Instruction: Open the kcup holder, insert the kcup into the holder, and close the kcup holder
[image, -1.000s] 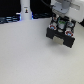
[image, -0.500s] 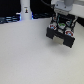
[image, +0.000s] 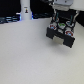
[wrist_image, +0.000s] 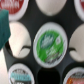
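Spreading across most of the exterior view is a pale, plain white tabletop (image: 30, 55), bare and evenly lit, and behind it the room falls off into a dark background with a few bluish glints and blurred dark shapes along the far edge. A tall white bottle-shaped post (image: 24, 10) stands at the back towards the exterior view's left, well apart from everything else. On the exterior view's right sits the kcup holder (image: 61, 31), a black boxy unit whose tray of round pod slots is pulled out and facing up, with small coloured pod tops showing in it. The arm's white body hangs directly over the holder, and the gripper (image: 62, 15) is low above the tray; its fingers are apart in this view, though the wrist view does not show them clearly. In the wrist view the kcup (wrist_image: 49, 44), with its green top, sits in the middle round slot of the black tray, ringed by the slot's dark rim. Around it are white empty-looking slots and pods with reddish-white tops (wrist_image: 13, 6), one at the corner nearby. A teal-green block (wrist_image: 4, 29) intrudes at one edge of that picture, out of focus.
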